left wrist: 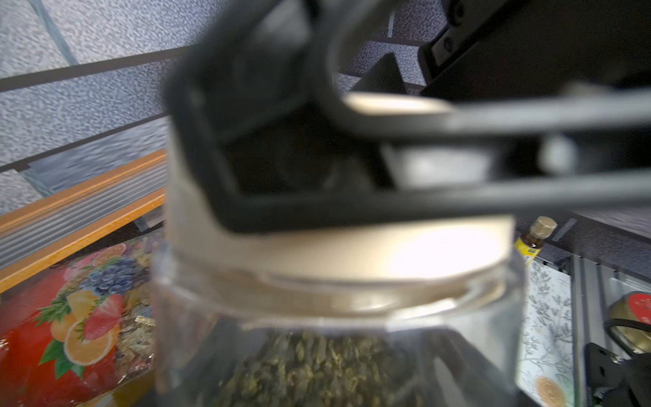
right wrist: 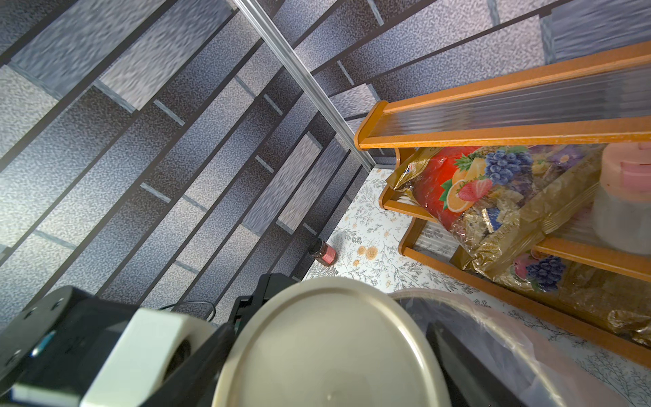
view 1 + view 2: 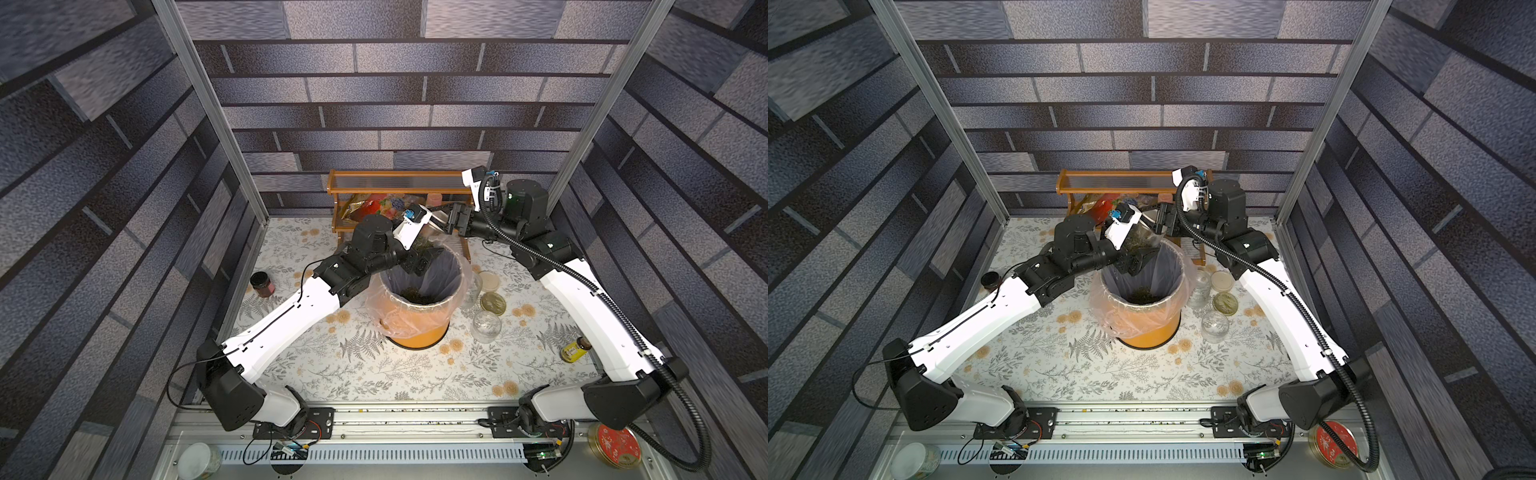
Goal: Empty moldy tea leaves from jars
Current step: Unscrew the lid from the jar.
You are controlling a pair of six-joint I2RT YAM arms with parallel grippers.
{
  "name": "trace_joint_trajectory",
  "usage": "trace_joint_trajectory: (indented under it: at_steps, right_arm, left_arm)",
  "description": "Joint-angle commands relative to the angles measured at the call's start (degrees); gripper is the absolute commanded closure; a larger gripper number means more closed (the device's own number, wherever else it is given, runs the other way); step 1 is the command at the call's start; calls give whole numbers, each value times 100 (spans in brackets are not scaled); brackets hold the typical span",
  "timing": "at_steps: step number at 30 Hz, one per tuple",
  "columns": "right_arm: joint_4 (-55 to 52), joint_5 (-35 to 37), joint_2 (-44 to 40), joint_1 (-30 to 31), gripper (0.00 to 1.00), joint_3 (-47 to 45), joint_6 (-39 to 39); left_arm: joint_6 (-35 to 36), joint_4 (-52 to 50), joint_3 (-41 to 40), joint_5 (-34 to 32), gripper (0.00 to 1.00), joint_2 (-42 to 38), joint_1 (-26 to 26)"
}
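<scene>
Left wrist view, item one: the jar (image 1: 218, 352), clear glass, pinched in my left hand (image 3: 417, 259) and tilted, mouth end toward the right hand (image 3: 444, 224). The tea leaves (image 1: 317, 366) are heaped inside it. Item two: the lid (image 1: 352, 257), cream and flat, seated on the jar's mouth, with the right hand pressed onto its edge; the right wrist view shows a dark finger on either side of the disc. Item three: the bin (image 3: 419, 336), orange and bag-lined, just below the left hand, with a small mound of leaves at its bottom. Item four: an emptied jar (image 3: 486, 326) and a loose lid (image 3: 490, 281) on the surface (image 3: 374, 374), past the bin and well apart from both hands. Step in hand, as I judge it: unscrewing. I would hold the left grip firm, bring the mouth squarely over the bin opening, turn the lid without lifting early, then draw it straight off so that stray leaves drop inside the liner.
</scene>
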Motion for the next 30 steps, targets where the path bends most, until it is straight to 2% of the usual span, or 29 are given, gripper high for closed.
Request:
trace_joint_trajectory:
  at_steps: [1, 12, 17, 26, 30]
  right_arm:
    - [133, -684, -30, 22, 63, -112, -362]
    - [137, -1158, 222, -2, 64, 227, -820]
    - [119, -1628, 515, -80, 64, 556, -956]
    - [199, -2248, 956, -347, 65, 1047, -935]
    - [38, -2587, 1087, -370, 65, 1307, -1156]
  left_arm:
    - [-813, 776, 391, 677, 70, -190, 352]
    - [-1643, 532, 1225, 2671, 70, 422, 1023]
    - [-1885, 684, 1537, 3540, 70, 669, 1278]
    - [-1753, 807, 1784, 4341, 70, 876, 1506]
    - [-1671, 891, 1878, 4706, 70, 1013, 1515]
